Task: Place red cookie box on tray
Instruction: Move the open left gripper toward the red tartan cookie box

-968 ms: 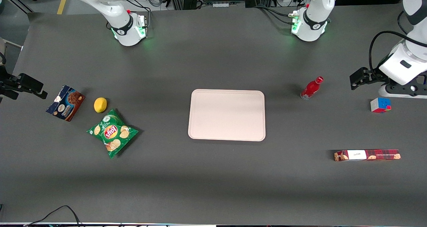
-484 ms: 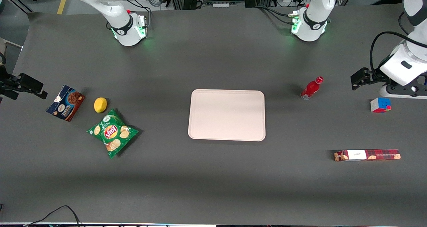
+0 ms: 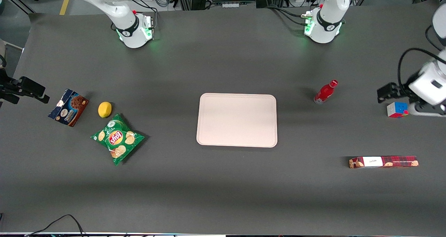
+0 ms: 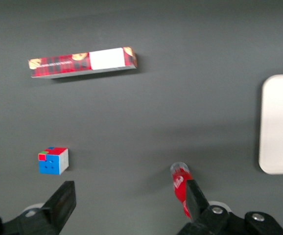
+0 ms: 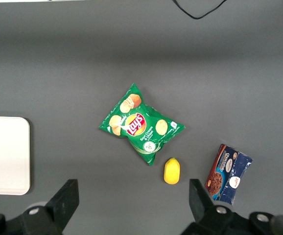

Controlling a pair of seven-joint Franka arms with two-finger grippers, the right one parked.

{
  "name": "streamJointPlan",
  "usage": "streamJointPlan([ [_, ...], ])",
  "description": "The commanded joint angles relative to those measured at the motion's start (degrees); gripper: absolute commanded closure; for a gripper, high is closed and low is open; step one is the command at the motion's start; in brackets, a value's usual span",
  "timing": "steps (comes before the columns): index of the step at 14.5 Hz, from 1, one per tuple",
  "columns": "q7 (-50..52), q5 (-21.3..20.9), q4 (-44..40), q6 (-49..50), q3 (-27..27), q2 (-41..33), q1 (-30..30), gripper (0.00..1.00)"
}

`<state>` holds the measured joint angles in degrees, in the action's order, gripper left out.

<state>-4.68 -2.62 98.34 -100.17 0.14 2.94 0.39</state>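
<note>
Red cookie box (image 3: 383,162): flat on the table (image 3: 223,195), untouched, lengthwise across the front view, at about 4 o'clock from the tray and well apart from it; also seen from the wrist (image 4: 82,62).
Tray (image 3: 237,120): mid-table, bare; one edge shows in the wrist view (image 4: 280,124).
Gripper (image 4: 130,201): fingers spread wide, holding nothing, raised above the table near the cube.
Cube (image 3: 397,109): at 12 o'clock from the box.
Bottle (image 3: 325,91): at 2 o'clock from the tray.
</note>
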Motion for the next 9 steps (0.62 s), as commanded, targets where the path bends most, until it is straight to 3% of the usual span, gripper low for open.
streamJointPlan([
  [1,-1.1,-0.5,-13.1,0.6,2.4,12.3,0.7,0.0],
  [7,-3.9,-0.4,-24.9,0.4,2.4,24.0,1.6,0.0],
  [9,-23.6,-0.5,-24.9,-1.3,2.4,24.4,2.2,0.0],
])
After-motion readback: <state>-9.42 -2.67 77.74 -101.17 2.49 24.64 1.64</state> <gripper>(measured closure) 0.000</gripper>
